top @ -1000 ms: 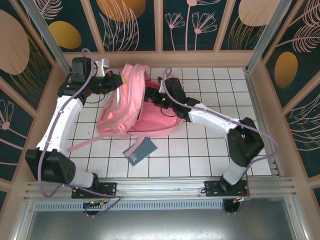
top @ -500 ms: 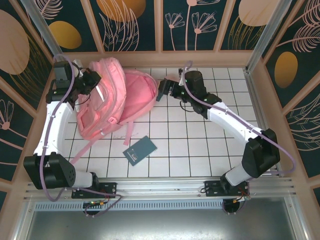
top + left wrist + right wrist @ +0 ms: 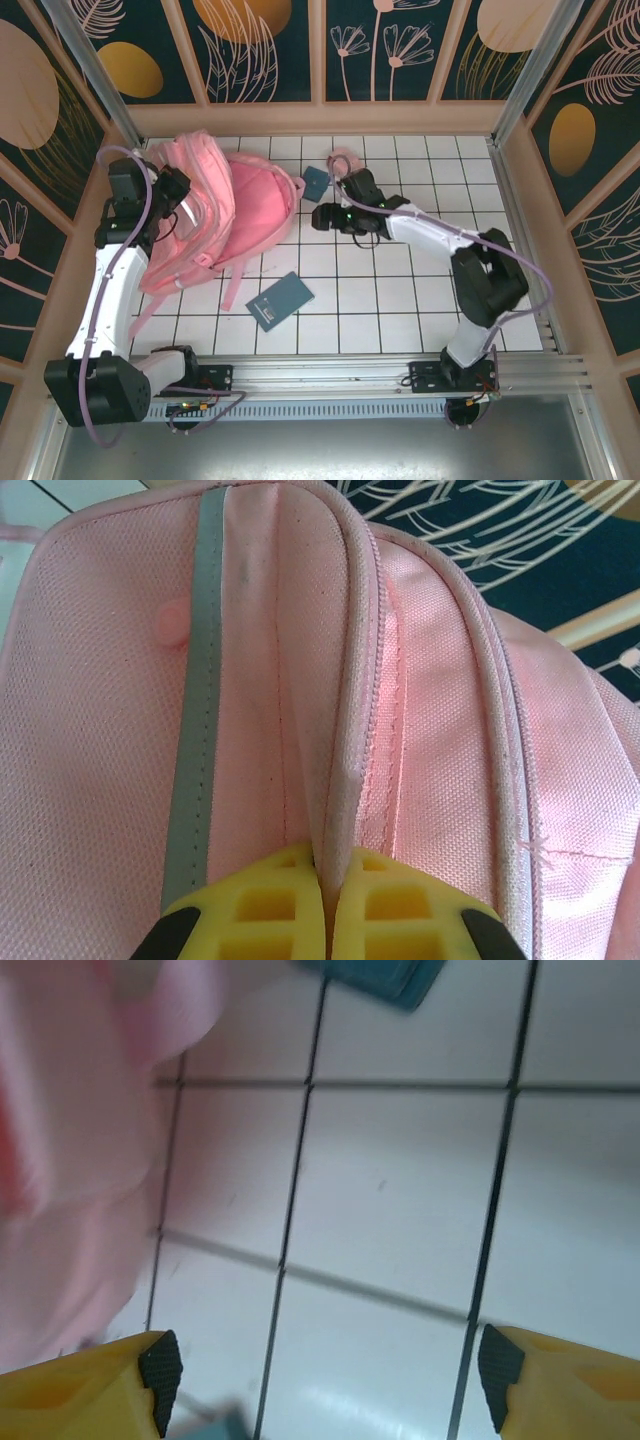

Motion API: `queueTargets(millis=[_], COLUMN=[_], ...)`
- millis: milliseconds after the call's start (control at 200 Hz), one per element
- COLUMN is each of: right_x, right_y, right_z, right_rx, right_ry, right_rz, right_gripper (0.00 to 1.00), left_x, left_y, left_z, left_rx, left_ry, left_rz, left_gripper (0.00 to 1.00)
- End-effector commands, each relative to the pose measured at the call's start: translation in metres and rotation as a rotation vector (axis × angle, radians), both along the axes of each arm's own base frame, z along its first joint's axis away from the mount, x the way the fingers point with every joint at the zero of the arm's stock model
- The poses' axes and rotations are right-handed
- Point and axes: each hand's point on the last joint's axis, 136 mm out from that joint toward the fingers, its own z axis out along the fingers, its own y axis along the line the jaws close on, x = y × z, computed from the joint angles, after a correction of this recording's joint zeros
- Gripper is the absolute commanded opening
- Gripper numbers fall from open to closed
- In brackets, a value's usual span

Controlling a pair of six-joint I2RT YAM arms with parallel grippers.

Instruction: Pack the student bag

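Since the student bag (image 3: 240, 200) looks soft and floppy, the left tool (image 3: 325, 900) sensibly clamps a seam fold; the right tool (image 3: 330, 1368) gapes empty.

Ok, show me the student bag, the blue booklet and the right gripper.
student bag (image 3: 250, 200): top view, main panel.
blue booklet (image 3: 280, 300): top view, cover centre.
right gripper (image 3: 328, 1365): right wrist view, between its fingers.

I could read no word, number or brand anywhere. The nearest thing to a label was a small pale mark on the dark blue booklet (image 3: 281, 299), which lay on the near side of the student bag (image 3: 235, 205). The mark sat by the booklet's corner turned away from the bag, too small for me to make out.
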Motion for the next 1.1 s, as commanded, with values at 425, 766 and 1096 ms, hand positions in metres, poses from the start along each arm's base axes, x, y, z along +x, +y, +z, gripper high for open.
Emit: queueTargets(millis=[425,766,1096], right_x=[0.149,0.174,0.157], right_y=[0.02,0.033,0.033], right_z=[-0.048,-0.084,-0.127], right_rx=[-0.411,-0.516,-0.495], right_ry=[-0.112,-0.214,-0.108], right_rz=[-0.275,-0.276,-0.19], right_gripper=[0.99,0.99,0.79], left_x=[-0.001,0.005,0.007], left_y=[0.018,0.012,0.009], left_z=[-0.027,-0.037,-0.038], left_rx=[-0.037,-0.068,-0.077], left_ry=[0.014,0.028,0.025], left_rz=[0.116,0.088,0.076], left_gripper=[0.0,0.0,0.0])
